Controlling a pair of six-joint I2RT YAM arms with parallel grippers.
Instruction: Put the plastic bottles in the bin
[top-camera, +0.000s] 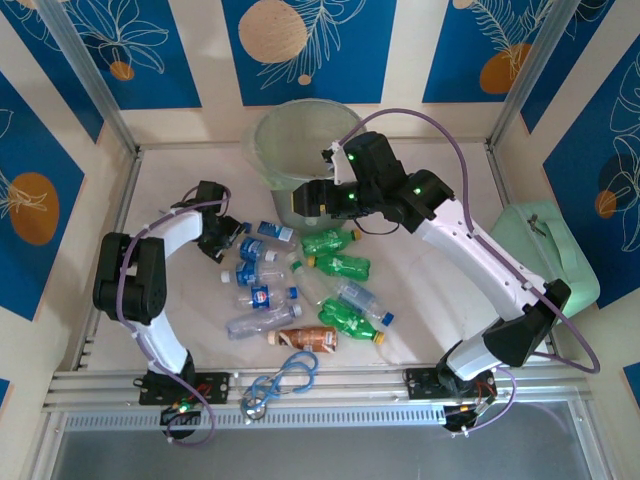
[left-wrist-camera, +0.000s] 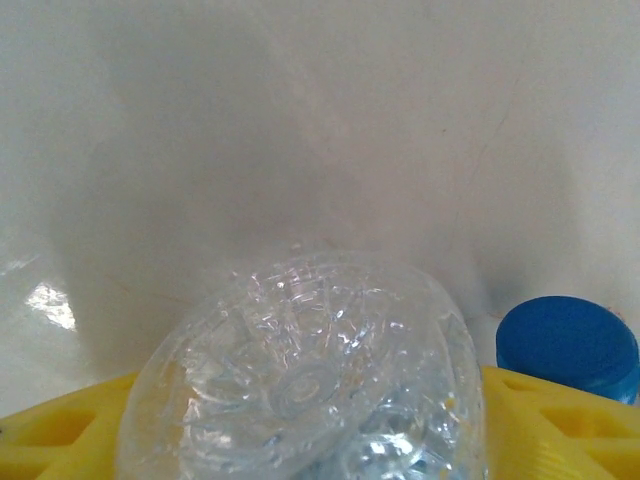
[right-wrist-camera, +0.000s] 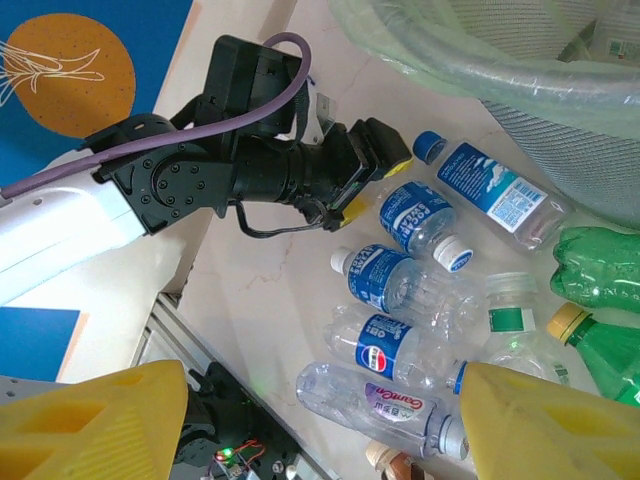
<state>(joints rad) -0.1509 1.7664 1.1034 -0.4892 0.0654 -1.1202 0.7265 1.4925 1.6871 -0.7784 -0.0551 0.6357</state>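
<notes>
Clear bottle (left-wrist-camera: 300, 390), base-on to the left wrist camera, sits between the two yellow fingers (left-wrist-camera: 60, 435) of the left gripper (left-wrist-camera: 305, 440). The fingers are spread to about the bottle's width, one on each side. I cannot tell whether they press on it. A blue cap (left-wrist-camera: 568, 345) lies just beside the right-hand finger.

From overhead, the left gripper (top-camera: 222, 243) is low at the left edge of the plastic bottles (top-camera: 300, 285), which lie scattered on the white table (top-camera: 440, 290) between the two arms. I note blue-labelled clear ones on the left, three green bottles (top-camera: 335, 262) toward the right, and a brown bottle (top-camera: 300, 338) at the near edge.

The right gripper (top-camera: 312, 198) hangs above the near rim of the bin (top-camera: 265, 140), which stands at the far side of the table, just behind the bottles. The right wrist view shows this gripper's fingers (right-wrist-camera: 100, 425) wide apart with nothing held, the bin's rim (right-wrist-camera: 450, 65) at upper right, and the left gripper (right-wrist-camera: 375, 175) beside a blue-labelled bottle.

A blue-grey cable (top-camera: 280, 385) lies looped on the front rail. A mint green case (top-camera: 545, 250) sits at right.
</notes>
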